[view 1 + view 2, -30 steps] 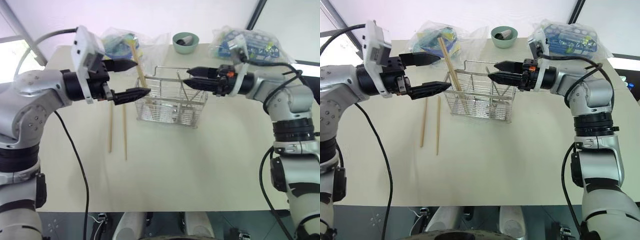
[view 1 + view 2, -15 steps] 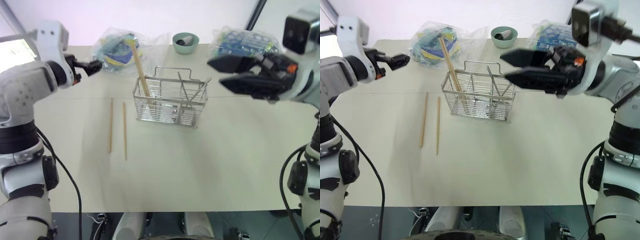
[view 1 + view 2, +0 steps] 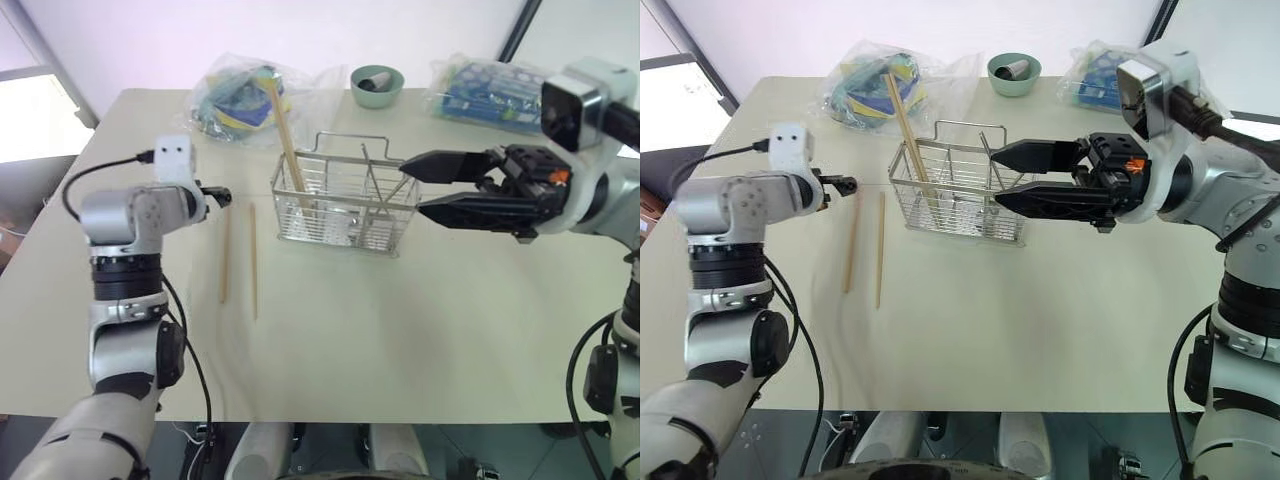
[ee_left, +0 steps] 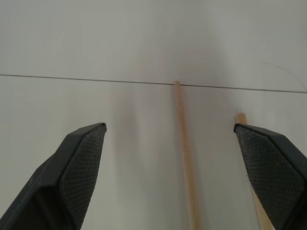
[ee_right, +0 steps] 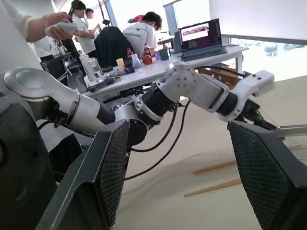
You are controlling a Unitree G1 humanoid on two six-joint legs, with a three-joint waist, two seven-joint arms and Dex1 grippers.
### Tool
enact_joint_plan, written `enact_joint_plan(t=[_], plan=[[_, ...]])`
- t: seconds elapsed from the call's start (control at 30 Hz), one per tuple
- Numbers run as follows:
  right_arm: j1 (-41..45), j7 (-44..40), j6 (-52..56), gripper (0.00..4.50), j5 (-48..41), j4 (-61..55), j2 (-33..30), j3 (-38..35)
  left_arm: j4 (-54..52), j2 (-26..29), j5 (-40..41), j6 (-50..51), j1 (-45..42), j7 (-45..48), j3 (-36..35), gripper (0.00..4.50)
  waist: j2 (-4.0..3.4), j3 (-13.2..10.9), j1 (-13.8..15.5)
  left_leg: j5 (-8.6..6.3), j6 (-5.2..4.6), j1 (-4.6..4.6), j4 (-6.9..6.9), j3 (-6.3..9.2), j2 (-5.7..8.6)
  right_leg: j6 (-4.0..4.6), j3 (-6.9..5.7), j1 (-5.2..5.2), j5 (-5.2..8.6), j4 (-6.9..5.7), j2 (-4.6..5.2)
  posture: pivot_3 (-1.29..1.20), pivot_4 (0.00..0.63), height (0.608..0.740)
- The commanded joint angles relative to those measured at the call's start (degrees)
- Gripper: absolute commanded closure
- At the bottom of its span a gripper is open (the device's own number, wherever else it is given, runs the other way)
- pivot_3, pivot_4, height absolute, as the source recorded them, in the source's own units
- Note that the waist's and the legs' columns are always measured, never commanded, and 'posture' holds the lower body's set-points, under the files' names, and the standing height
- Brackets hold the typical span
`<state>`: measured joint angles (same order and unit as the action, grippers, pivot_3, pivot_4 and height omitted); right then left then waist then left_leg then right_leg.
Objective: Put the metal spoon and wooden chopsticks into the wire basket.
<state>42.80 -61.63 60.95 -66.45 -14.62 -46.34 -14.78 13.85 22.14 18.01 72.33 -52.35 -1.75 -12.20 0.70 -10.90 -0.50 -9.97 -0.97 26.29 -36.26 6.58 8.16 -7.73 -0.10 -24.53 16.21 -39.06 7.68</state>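
The left gripper hangs released above two light-brown wooden chopsticks lying on the cream table. The right gripper, fingers spread and empty, hovers beside the silver wire basket, which holds more wooden chopsticks.

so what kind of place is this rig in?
Likely a shared lab or office: behind the tabletop, a long desk carries an open laptop and bottles, and several people sit or stand around it.

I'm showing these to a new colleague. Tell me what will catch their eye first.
The wire basket at the table's middle, with chopsticks leaning out of its left end. Next, two more wooden chopsticks lying flat on the table left of it, with the open left tool straddling one of them. The open right tool hangs empty at the basket's right end.
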Motion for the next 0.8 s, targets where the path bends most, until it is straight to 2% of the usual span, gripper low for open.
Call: enact_joint_plan(t=[0.03,0.37,0.53,0.63,0.8], plan=[[0.00,2.05,-0.04,1.16,-2.88,-2.36,-0.71,-2.24,4.06,0.11,-2.13,-4.34,-2.17,1.81,1.90,0.00,0.00,0.00,-0.19,0.00,0.00,0.00,0.01,-0.01,0.00,0.00,0.00,-0.01,0.00,0.00,0.00,0.00,0.150,0.697],[-2.02,5.78,-0.56,1.16,-5.90,-3.14,-1.44,-4.03,21.09,-1.99,-6.61,-13.57,-6.10,4.13,4.67,0.00,0.01,0.01,0.07,0.00,0.00,0.04,-0.01,0.02,0.01,-0.02,-0.03,-0.02,-0.02,0.01,0.02,0.00,0.150,0.697],[-2.96,6.85,-0.95,1.16,-6.60,-3.92,-1.61,-4.36,27.82,-4.30,-6.30,-16.79,-8.10,4.19,2.63,0.00,0.01,0.03,0.43,0.00,-0.01,0.04,-0.04,0.01,0.03,-0.06,-0.04,0.01,-0.05,0.02,0.04,0.00,0.150,0.697],[-3.28,7.47,-1.17,1.10,-6.78,-3.68,-1.79,-4.73,29.09,-4.83,-5.97,-17.88,-8.57,3.75,1.04,0.91,0.01,0.03,0.87,0.00,-0.01,0.03,-0.05,0.01,0.03,-0.07,-0.04,0.01,-0.05,0.02,0.04,0.00,0.150,0.697],[-3.39,7.85,-1.57,1.10,-6.52,-2.75,-1.90,-4.85,29.65,-4.49,-6.56,-18.94,-9.49,2.39,-0.49,3.38,0.02,0.03,1.32,-0.01,-0.02,0.06,-0.09,0.01,0.05,-0.10,-0.04,0.02,-0.07,0.03,0.04,0.00,0.150,0.697]])
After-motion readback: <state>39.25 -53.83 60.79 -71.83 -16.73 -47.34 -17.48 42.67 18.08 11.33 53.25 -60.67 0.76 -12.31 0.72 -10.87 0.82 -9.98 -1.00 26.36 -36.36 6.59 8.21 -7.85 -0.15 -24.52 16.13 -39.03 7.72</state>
